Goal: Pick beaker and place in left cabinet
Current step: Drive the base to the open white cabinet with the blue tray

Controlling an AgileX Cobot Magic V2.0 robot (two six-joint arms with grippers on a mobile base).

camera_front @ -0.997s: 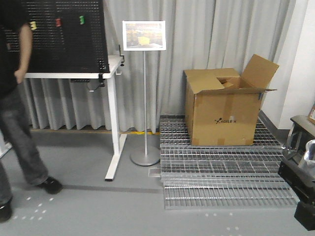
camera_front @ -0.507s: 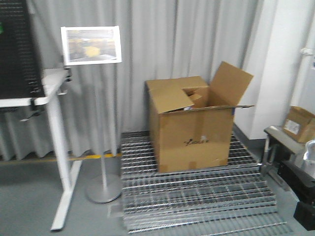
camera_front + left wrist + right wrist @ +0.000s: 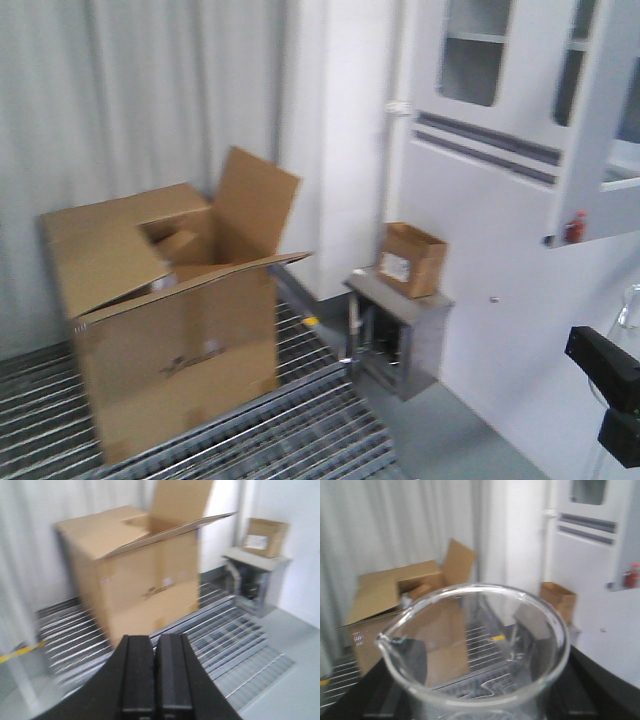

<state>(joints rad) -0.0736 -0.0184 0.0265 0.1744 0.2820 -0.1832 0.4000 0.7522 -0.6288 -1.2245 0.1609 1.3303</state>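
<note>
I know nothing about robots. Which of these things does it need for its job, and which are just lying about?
For the job:
- beaker, carried by the robot
- white cabinet, probably where the beaker goes

Just lying about:
- big open box
- small box on a grey stand
- floor grating
- curtain

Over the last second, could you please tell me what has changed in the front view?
The camera has swung right: the large cardboard box slid from right of centre to left, and the desk and sign stand dropped out. A white cabinet came into view, and a small box on a grey stand moved in from the right edge. The right gripper stays at the lower right edge, shut on the beaker.
</note>
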